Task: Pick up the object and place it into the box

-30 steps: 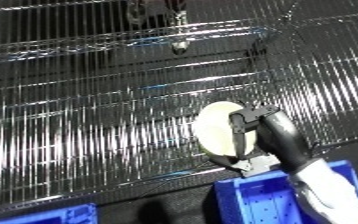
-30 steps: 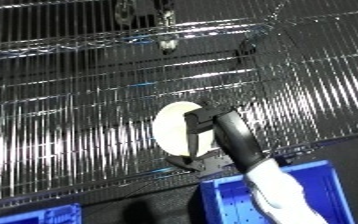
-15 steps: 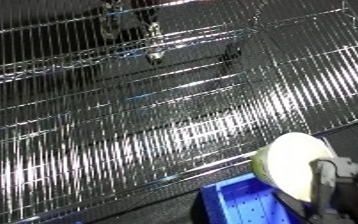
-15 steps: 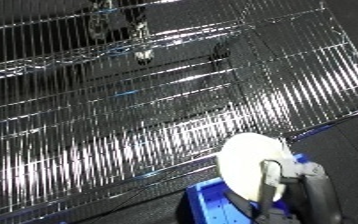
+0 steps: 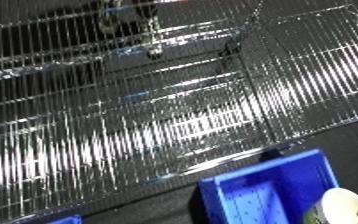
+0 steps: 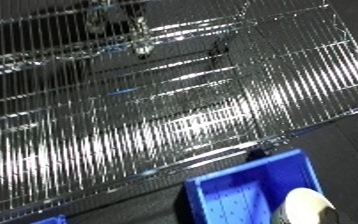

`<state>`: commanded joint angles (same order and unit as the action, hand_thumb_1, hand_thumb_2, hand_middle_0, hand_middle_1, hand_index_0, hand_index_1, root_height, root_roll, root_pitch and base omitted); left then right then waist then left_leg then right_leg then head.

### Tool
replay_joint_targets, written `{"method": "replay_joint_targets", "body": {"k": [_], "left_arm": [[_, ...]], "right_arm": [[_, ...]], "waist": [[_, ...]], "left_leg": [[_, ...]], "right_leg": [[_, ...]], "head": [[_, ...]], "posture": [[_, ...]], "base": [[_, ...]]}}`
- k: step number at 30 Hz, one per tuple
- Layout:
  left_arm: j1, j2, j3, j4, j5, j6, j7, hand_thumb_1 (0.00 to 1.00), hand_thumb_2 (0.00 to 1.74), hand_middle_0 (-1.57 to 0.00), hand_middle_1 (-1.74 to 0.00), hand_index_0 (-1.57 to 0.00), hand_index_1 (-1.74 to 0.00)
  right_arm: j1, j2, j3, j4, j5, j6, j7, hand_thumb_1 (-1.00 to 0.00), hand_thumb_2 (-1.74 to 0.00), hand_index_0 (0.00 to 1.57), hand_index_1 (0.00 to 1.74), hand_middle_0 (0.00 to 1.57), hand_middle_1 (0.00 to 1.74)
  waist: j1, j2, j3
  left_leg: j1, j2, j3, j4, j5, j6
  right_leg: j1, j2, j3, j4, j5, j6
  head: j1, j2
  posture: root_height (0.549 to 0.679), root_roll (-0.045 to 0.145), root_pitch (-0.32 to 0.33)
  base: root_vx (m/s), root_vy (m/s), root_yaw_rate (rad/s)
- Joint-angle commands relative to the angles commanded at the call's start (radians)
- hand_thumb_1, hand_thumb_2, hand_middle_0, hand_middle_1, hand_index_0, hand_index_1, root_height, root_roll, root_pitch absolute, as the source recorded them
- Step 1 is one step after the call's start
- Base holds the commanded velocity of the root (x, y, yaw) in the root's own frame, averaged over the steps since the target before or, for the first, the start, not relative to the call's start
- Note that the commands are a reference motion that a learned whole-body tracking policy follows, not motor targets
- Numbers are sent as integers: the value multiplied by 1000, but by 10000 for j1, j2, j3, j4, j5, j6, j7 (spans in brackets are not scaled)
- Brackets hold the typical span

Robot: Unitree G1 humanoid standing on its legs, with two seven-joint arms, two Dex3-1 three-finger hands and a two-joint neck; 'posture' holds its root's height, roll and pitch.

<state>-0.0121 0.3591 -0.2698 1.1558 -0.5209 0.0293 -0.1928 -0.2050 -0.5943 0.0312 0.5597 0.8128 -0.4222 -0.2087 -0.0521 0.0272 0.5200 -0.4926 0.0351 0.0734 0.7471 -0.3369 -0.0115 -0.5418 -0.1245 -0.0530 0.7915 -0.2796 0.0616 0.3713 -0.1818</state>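
big wire rack (image 5: 140,125) filling the left and middle, its front edge running just above the blue bin (image 6: 238,192) at lower right, cream round object (image 6: 305,205) sitting over the bin's open inside, hands out of view so can't tell the fingers

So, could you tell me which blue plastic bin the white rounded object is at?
The lower-right blue plastic bin has the white rounded object; the blue corner at lower left shows none.
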Motion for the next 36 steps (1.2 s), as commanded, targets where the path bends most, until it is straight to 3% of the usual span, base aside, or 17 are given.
{"method": "replay_joint_targets", "body": {"k": [8, 16, 31, 36], "left_arm": [[-583, 149, -358, 276, 43, 316, -216, 0, 0, 0, 0, 0, 0], [-744, 88, -570, 440, 162, 319, -252, 0, 0, 0, 0, 0, 0], [-967, 167, -512, 552, 169, 442, -410, 0, 0, 0, 0, 0, 0], [-978, 172, -453, 623, 233, 381, -464, 0, 0, 0, 0, 0, 0]], "right_arm": [[-1008, 10, 183, 3431, 771, 1018, 1292, -400, -696, 628, 696, 628, 696], [-1918, 16, 293, 5159, 831, 815, 1913, 0, 0, 0, 0, 0, 0], [-2325, 35, 398, 5136, 505, 1035, 2107, 0, 0, 0, 0, 0, 0], [-2337, 168, 671, 4993, 179, 1305, 2755, 0, 0, 0, 0, 0, 0]], "waist": [[269, 221, 0], [405, 326, 0], [381, 357, -47], [411, 327, -92]], "left_leg": [[-28, -180, -41, 9, 57, -4], [23, -289, -95, 16, 73, -20], [6, -341, -69, -13, 129, -73], [27, -339, -69, -6, 133, -96]], "right_leg": [[24, -3, -94, -33, 63, -29], [61, 5, -131, 49, 55, -37], [2, 68, -105, 101, 23, -37], [29, 74, -114, 124, -26, -53]], "head": [[1080, -934], [1578, -1428], [1342, -1556], [925, -1666]], "posture": [[632, 48, 50], [631, 52, 38], [631, 56, 37], [630, 57, 35]], "base": [[-30, -10, 50], [-5, -7, 25], [-5, 3, 4], [5, 3, 21]]}}
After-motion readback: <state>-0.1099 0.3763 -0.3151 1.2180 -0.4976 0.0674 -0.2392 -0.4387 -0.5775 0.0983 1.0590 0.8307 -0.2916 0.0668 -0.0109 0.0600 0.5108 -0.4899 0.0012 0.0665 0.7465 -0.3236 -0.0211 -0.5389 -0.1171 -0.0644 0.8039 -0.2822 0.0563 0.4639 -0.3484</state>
